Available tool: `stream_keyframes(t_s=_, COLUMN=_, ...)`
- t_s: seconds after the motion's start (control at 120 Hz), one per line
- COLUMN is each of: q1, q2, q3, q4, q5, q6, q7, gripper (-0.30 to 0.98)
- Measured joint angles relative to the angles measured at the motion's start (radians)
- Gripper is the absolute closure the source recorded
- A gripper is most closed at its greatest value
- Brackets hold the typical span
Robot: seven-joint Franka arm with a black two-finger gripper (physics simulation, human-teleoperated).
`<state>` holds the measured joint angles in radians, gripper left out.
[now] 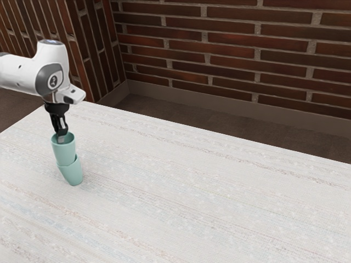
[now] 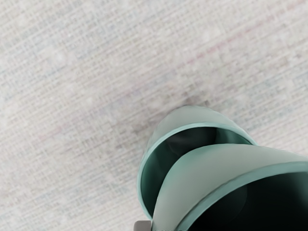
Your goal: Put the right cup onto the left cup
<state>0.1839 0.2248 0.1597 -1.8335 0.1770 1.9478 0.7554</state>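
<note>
One white arm (image 1: 19,74) reaches in from the exterior view's left, and its claw (image 1: 62,137) is closed on the wall of the upper cup (image 1: 64,151), one finger down inside the mouth, the other outside. That cup, the one being moved, sits a little to the left, its base inside the rim of the lower cup (image 1: 71,173), which stands tilted on the desk (image 1: 203,189). The stacking looks nearly done; what seems left is to settle the pair straight, let go and lift clear. Apart from the finger, I see nothing in the upper cup's dark hollow. The lower cup holds the upper one's base off-centre, with an open gap along one side of its mouth.
</note>
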Motion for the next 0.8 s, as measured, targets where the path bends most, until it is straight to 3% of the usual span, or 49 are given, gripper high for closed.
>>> stream_keyframes(t_s=0.183, q1=0.0, q2=0.026, q3=0.0, q4=0.016, q5=0.001, q6=0.004, q7=-0.008, gripper=0.77)
stream_keyframes(t_s=0.342, q1=-0.013, q2=0.025, q3=-0.001, q4=0.037, q5=-0.001, q6=0.0, q7=-0.012, gripper=0.42)
stream_keyframes(t_s=0.45, q1=-0.023, q2=0.0, q3=-0.005, q4=0.043, q5=-0.003, q6=-0.005, q7=-0.015, gripper=0.25)
stream_keyframes(t_s=0.608, q1=-0.047, q2=-0.059, q3=-0.01, q4=0.046, q5=-0.014, q6=-0.027, q7=-0.017, gripper=0.12)
stream_keyframes(t_s=0.8, q1=-0.135, q2=-0.079, q3=-0.014, q4=0.12, q5=-0.036, q6=-0.074, q7=0.015, gripper=0.05)
